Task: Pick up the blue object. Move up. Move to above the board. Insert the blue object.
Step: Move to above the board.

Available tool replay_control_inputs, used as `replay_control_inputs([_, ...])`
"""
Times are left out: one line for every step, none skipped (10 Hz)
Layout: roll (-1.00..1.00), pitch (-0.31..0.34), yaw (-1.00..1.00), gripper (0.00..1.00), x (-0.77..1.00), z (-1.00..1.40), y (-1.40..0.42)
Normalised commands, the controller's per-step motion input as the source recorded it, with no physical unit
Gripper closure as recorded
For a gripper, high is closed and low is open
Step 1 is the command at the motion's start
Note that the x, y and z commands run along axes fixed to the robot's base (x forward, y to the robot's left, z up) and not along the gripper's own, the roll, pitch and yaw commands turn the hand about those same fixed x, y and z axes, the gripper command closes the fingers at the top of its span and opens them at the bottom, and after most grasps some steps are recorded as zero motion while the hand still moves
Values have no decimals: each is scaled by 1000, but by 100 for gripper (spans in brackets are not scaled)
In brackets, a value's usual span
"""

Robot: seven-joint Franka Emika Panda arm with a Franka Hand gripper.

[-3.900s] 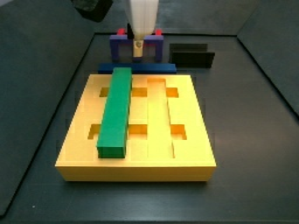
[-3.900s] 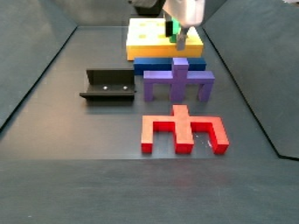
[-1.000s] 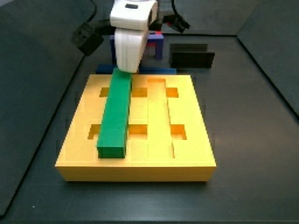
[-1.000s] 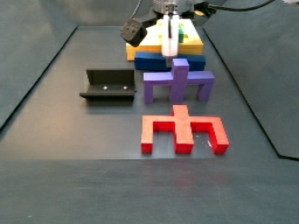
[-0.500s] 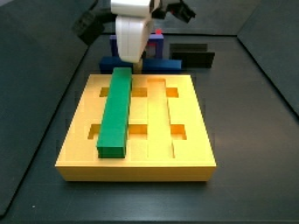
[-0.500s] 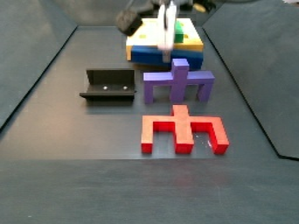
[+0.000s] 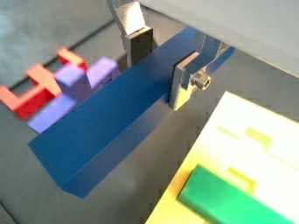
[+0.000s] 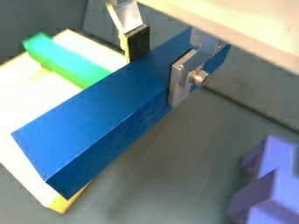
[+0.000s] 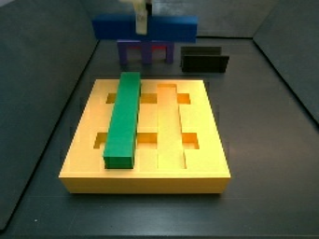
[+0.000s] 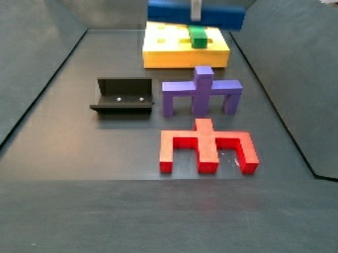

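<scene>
Gripper (image 7: 162, 63) pinching blue object (image 7: 126, 115) aloft; green bar (image 9: 123, 117) in board (image 9: 206, 168) groove.

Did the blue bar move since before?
Yes. The pincer lifted the blue bar off the floor; it now hangs above the gap between the purple block and the board.

The blue object (image 7: 122, 114) is a long dark-blue bar, held level in the air by the gripper (image 7: 160, 66). The board (image 9: 147, 140) is a big yellow block with grooves and square holes, flat on the floor.
</scene>
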Motion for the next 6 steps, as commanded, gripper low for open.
replay_control_inputs([-57, 47, -12, 100, 18, 1400, 7])
replay_control_inputs([-64, 70, -9, 100, -15, 1400, 8])
replay_control_inputs([-64, 66, -11, 100, -2, 1400, 14])
replay_control_inputs([-60, 75, -10, 100, 26, 594, 11])
replay_control_inputs([15, 22, 1000, 100, 260, 427, -1400])
replay_control_inputs([28, 26, 1000, 100, 235, 310, -1400])
